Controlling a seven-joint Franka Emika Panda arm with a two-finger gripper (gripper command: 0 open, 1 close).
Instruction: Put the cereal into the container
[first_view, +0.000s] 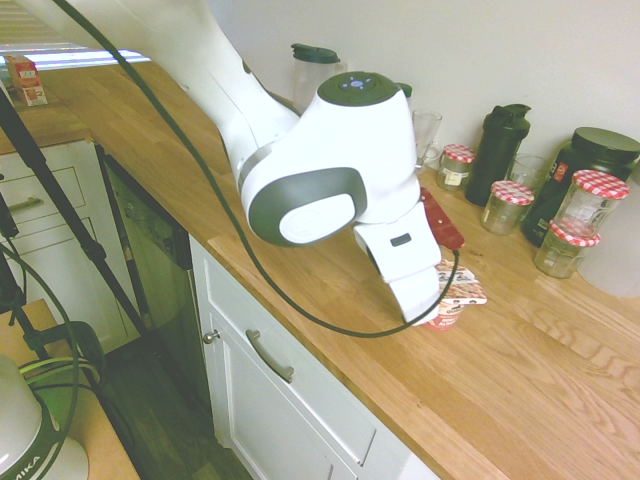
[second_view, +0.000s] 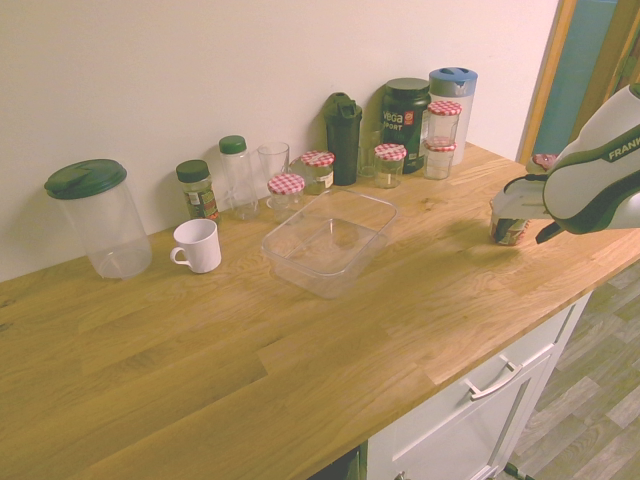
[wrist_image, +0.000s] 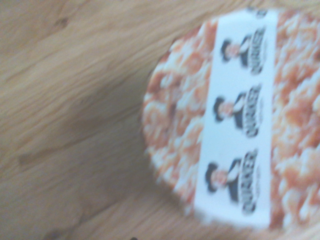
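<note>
The cereal cup (first_view: 447, 310) is seen standing upright on the wooden countertop (first_view: 560, 380), directly under the gripper (first_view: 432, 305), whose fingers are spread open. In the wrist view the cup's foil lid (wrist_image: 240, 130) is shown close up, blurred, with a white printed band. The clear plastic tub (second_view: 330, 240) is placed well apart from the cup, near a white mug (second_view: 197, 245) and jars with red-checkered lids (second_view: 288, 190)
</note>
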